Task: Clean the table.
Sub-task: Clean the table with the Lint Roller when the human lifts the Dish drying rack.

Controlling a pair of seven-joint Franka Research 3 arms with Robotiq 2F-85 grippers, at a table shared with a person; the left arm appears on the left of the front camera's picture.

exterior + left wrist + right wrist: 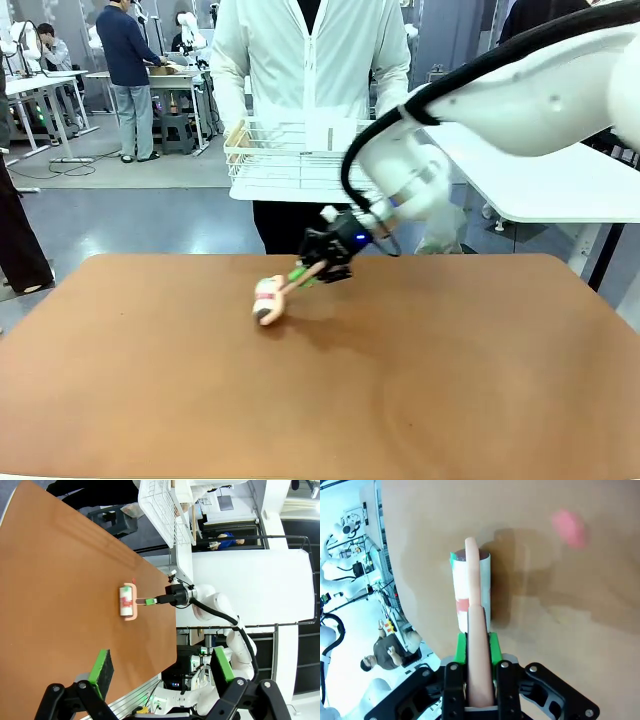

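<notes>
Front view: the table (450, 390) is matte reddish-brown with rounded corners and spans the frame. Left of centre the roller (268, 299) rests on it, a short cylinder in a white wrap with red print and a pale pink frame. Its handle (290, 282) slants up-right into the right gripper (318, 268), which is clenched on it. The right arm (520, 100), white and glossy, enters from the upper right with the wrist pitched down and leftward. Beyond the table a person (310, 60) holds a white wire rack (290, 160).

Left wrist view (scene rolled sideways) adds the left gripper (162, 669), released, jaws wide, above the table's near edge and well apart from the roller.

Right wrist view adds the green pads (462, 647) pressing either side of the tapered handle. It also shows a blurred pink spot (568, 527) on the tabletop; I cannot tell what it is.
</notes>
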